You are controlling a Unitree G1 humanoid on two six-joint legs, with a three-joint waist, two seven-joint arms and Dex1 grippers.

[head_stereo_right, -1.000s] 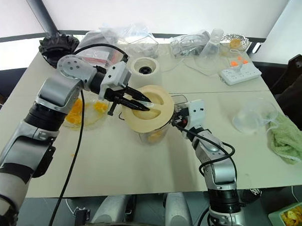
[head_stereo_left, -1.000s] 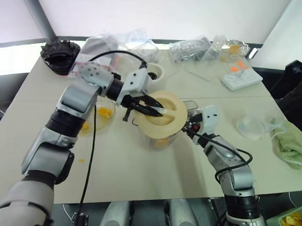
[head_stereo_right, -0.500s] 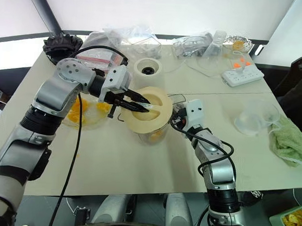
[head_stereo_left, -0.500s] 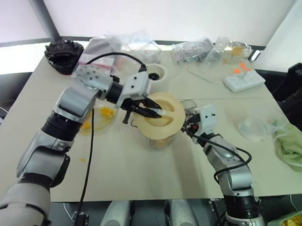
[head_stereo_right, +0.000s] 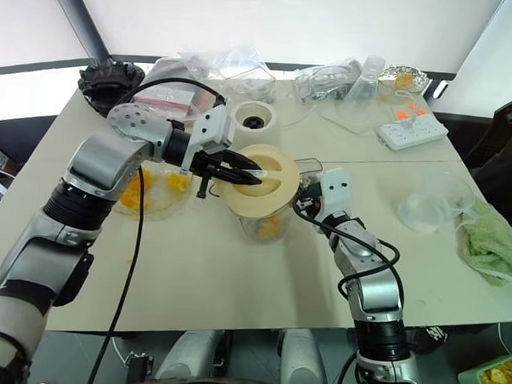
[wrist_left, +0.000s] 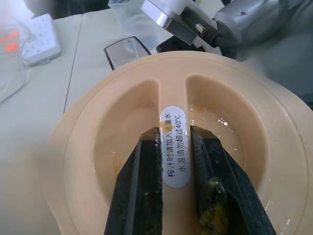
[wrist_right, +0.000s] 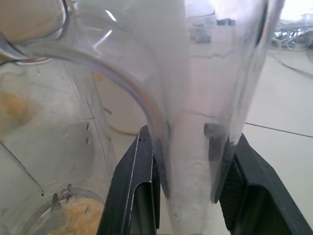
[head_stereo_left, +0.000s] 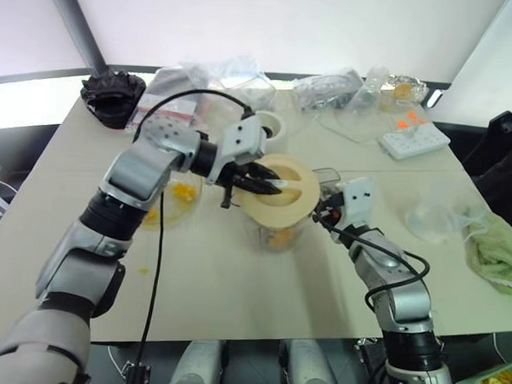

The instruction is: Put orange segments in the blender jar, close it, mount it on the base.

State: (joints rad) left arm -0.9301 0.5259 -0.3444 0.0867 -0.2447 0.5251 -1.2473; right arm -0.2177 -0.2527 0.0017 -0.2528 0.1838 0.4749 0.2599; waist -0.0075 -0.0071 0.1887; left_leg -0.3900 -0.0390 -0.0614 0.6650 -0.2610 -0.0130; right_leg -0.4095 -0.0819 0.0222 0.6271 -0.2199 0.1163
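Jar stands mid-table, orange segments already lying at its bottom, as the robot works to close it. Its left hand is clamped on the raised rib across the cream lid, both fingers pressed to the rib's sides, holding the lid over the jar's mouth, slightly tilted and apparently not yet seated. Its right hand is closed around the jar's clear handle, likely to steady it against the push. Behind them the white base waits, well apart; a glass bowl of fruit sits beside the jar.
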